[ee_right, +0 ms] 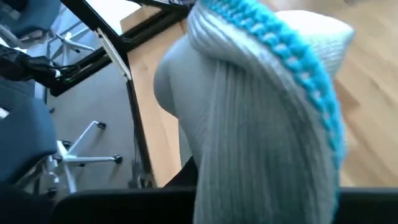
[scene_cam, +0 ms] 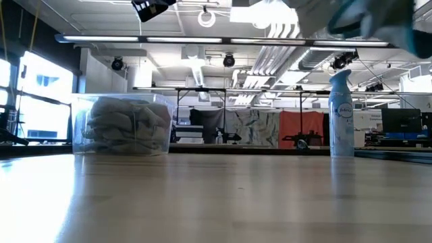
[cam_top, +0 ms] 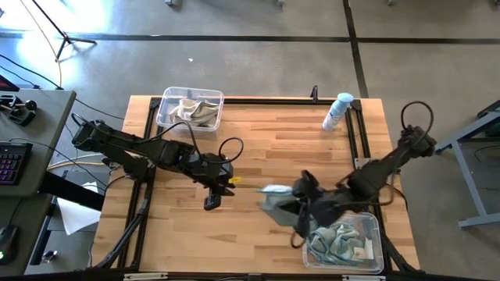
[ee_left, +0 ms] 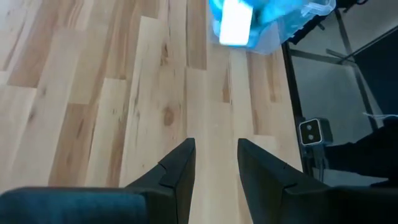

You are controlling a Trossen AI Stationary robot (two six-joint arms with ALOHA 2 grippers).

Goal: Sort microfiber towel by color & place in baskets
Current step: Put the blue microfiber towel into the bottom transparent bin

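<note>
Sorting nearly done. Beige towels fill the far-left basket; teal towels lie in the near-right basket. Right pincer is clamped on one last blue-edged towel, held just beside that basket. Left pincer hangs part-open over bare worktop, holding nothing. Right fingers hidden behind cloth; towel counts unreadable.

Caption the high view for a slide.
Right gripper carries a teal towel beside its basket; left gripper waits open.
</note>
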